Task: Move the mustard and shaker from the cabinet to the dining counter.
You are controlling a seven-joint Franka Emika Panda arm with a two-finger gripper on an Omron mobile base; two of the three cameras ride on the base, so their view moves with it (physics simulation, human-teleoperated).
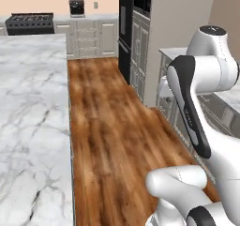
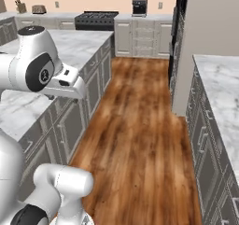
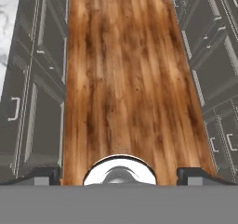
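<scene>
1. Gripper (image 3: 119,174): fingertips (image 3: 46,175) spread wide at 6 o'clock in the hand view, holding nothing, above the wood floor (image 3: 125,79).
2. Dining counter (image 1: 28,117): marble top at 9 o'clock in the left base view.
3. Stove (image 1: 29,23): at 11 o'clock against the far wall.

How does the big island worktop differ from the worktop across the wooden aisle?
The dining counter is broad and deep; the side worktop is a narrower strip. The dining counter stands free in the room; the side worktop ends against a tall beige unit. Both have white grey-veined marble tops.
</scene>
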